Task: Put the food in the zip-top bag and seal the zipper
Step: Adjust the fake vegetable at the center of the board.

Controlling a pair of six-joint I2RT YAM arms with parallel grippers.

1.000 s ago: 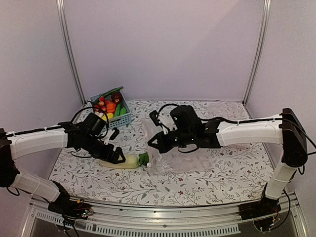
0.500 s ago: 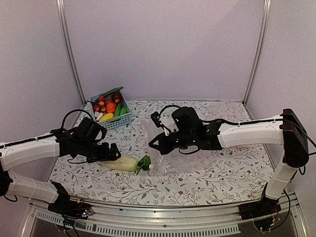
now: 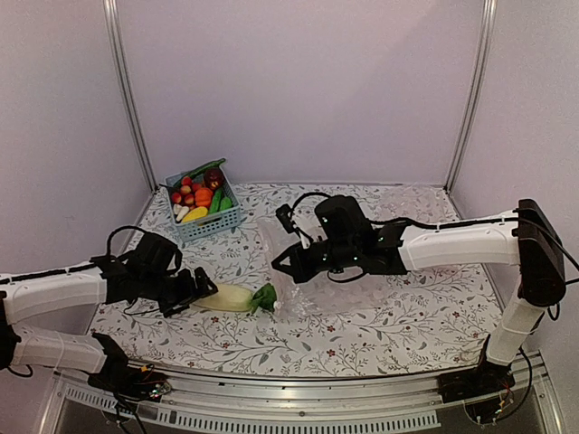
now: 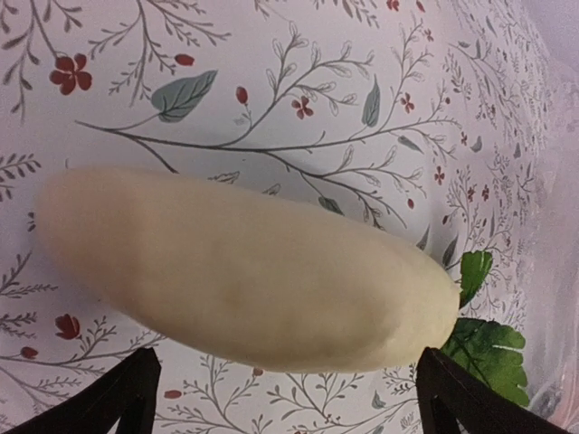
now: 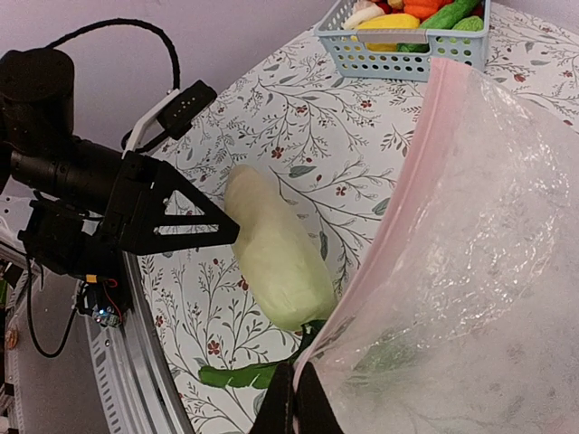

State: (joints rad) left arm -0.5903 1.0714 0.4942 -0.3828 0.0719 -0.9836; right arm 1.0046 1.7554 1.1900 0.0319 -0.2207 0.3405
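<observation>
The long cream-white vegetable [image 3: 226, 298] lies on the table, its green leaves [image 3: 263, 296] at the mouth of the zip-top bag [image 3: 294, 271]. My left gripper [image 3: 201, 288] is open just left of it; in the left wrist view the vegetable [image 4: 244, 280] lies ahead of my gripper [image 4: 289, 411], untouched. My right gripper [image 3: 288, 266] is shut on the bag's mouth edge and holds it up; the right wrist view shows it [image 5: 294, 402] pinching the pinkish zipper [image 5: 398, 190] of the bag [image 5: 470, 226]. The orange piece [image 3: 204, 196] and maroon piece [image 3: 213, 178] sit in the basket.
The blue basket [image 3: 222, 220] with the other toy produce stands at the back left, also seen in the right wrist view [image 5: 407, 50]. The table has a floral cloth [image 3: 398, 307]. Metal frame posts stand at the back corners.
My left gripper has stayed open and drawn back to the left and nearer the front edge. The vegetable stays at the bag's mouth. The right arm has barely moved.
</observation>
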